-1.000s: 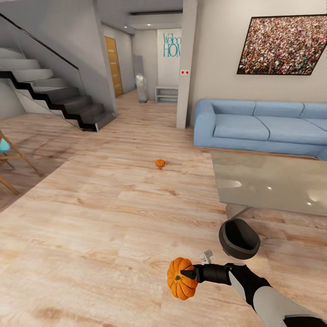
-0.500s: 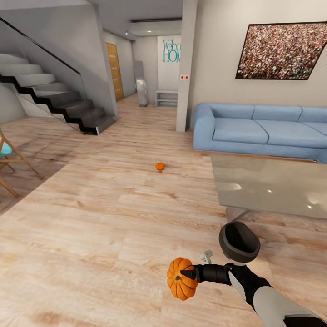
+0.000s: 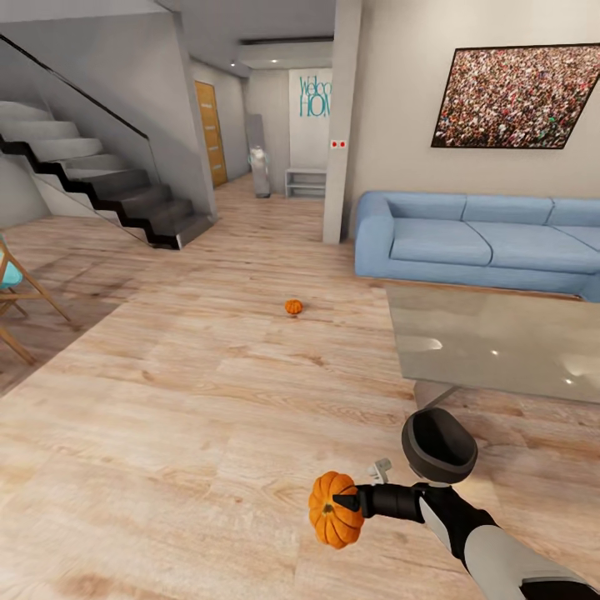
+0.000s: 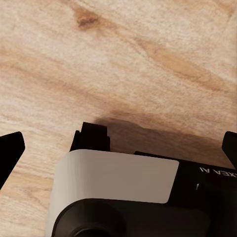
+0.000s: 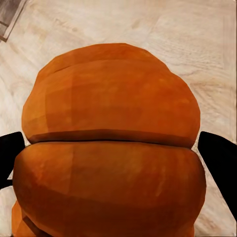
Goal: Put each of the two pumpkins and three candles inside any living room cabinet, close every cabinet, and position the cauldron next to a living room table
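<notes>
My right gripper (image 3: 343, 503) is shut on an orange ribbed pumpkin (image 3: 334, 520), held low over the wood floor at the front. In the right wrist view that pumpkin (image 5: 113, 98) sits between the two dark fingers (image 5: 219, 158). A second small pumpkin (image 3: 293, 307) lies on the floor farther ahead, in the open middle of the room. A dark round cauldron (image 3: 439, 444) stands on the floor just beyond my right forearm, by the near corner of the glass table (image 3: 500, 342). My left gripper (image 4: 123, 138) is open over bare floor. The candles and the cabinet are out of view.
A blue sofa (image 3: 467, 237) stands behind the glass table at the right. A staircase (image 3: 108, 187) rises at the left, and a wooden chair (image 3: 17, 296) is at the left edge. A pillar (image 3: 340, 125) and a hallway lie straight ahead.
The whole picture has shifted down slightly, so the camera has moved. My right arm still holds the pumpkin in the same pose.
</notes>
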{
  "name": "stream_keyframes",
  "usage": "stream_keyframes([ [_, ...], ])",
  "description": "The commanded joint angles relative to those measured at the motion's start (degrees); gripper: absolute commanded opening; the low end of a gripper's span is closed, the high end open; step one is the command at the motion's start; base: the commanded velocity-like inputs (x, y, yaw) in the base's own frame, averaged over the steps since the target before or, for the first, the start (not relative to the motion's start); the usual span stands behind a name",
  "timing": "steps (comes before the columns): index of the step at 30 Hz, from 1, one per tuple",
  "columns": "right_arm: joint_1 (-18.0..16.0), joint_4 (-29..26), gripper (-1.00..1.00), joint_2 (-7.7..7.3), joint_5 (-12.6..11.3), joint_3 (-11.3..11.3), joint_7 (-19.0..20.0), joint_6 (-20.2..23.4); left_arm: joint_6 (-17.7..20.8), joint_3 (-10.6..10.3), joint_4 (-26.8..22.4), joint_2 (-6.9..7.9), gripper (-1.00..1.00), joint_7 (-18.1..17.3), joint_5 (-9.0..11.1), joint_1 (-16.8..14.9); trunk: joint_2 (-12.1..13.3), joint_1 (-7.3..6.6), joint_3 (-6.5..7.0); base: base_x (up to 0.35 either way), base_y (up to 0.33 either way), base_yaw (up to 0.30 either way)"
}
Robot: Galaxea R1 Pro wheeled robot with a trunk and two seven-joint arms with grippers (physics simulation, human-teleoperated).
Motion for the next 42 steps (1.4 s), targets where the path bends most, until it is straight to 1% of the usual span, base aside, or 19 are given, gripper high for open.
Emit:
stream_keyframes([
  [1,0.01,-0.01,-1.00,0.10,-0.12,0.03,-0.97,0.02,0.00,0.00,0.00,0.00,1.00,0.00,0.02,0.00,0.00,0.00,0.00,0.000,0.000,0.000],
  [4,0.01,-0.01,-1.00,0.76,-0.10,-0.01,-3.03,-0.03,0.00,0.00,0.00,0.00,1.00,0.02,0.01,0.00,0.00,0.00,0.00,0.000,0.000,0.000],
  [5,0.01,-0.01,-1.00,0.83,-0.10,-0.02,-3.17,-0.04,0.00,0.00,0.00,0.00,1.00,0.03,-0.01,0.00,0.00,0.00,0.00,0.000,0.000,0.000],
  [27,0.01,0.07,-1.00,0.93,-0.11,-0.01,-3.19,-0.16,-0.07,0.00,0.00,-0.05,1.00,0.01,-0.03,0.00,0.00,0.00,1.76,0.000,0.000,0.000],
  [39,0.01,0.13,-1.00,0.94,-0.11,0.02,-3.57,-0.29,-0.04,0.00,0.00,-0.16,1.00,0.00,-0.04,0.00,0.00,0.00,1.86,0.000,0.000,0.000],
  [42,0.04,0.73,-1.00,0.94,-0.07,0.03,-3.64,-1.38,-0.05,0.00,0.00,-0.17,1.00,0.00,-0.04,0.00,0.00,0.00,1.86,0.000,0.000,0.000],
])
